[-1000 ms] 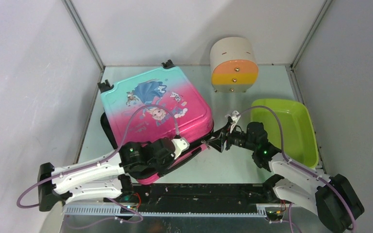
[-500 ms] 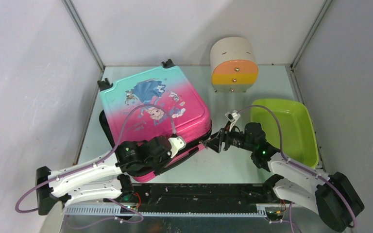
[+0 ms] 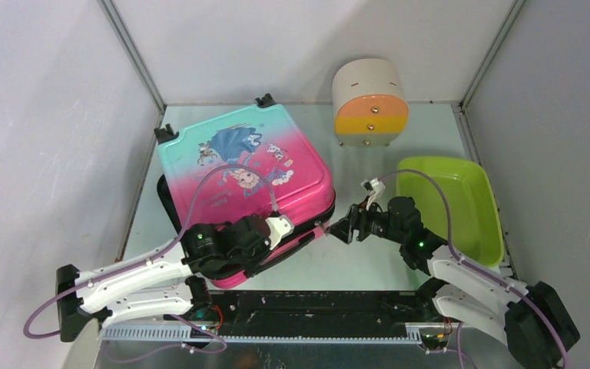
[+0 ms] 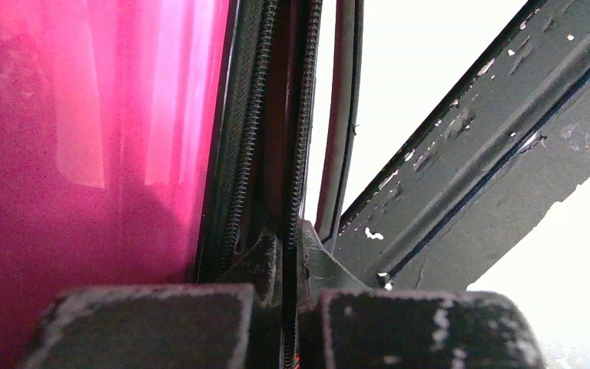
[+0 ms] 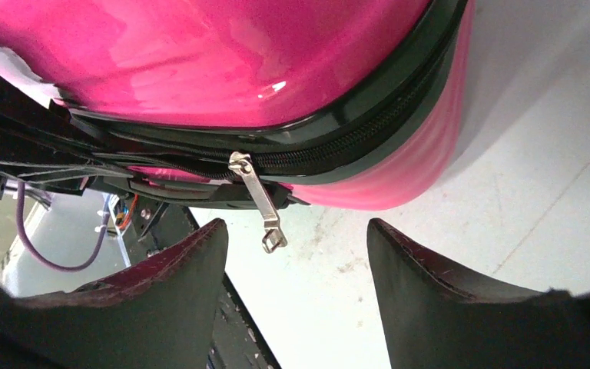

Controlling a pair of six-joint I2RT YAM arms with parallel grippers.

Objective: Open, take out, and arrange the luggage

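Two grippers meet at the near right corner of the luggage [image 3: 242,165], which lies flat on the left half of the table [image 3: 369,265] with its printed shell up and its wheels toward the far wall. The luggage has shifted slightly left over the last second.

The left gripper [image 3: 276,227] rests on the near edge of the pink shell. It sits slightly further left than one second ago. In the left wrist view, its pads [image 4: 146,323] are clenched almost together on the black zipper trim that runs between them.

The right gripper [image 3: 340,229] sits just off the corner, a little farther from it than one second ago. Its fingers [image 5: 177,261] are spread wide. The metal zipper pull [image 5: 260,207] hangs from the partly open seam between them and touches neither.

The beige cylinder [image 3: 369,100] at the far wall and the green tray [image 3: 492,200] at the right are unchanged.
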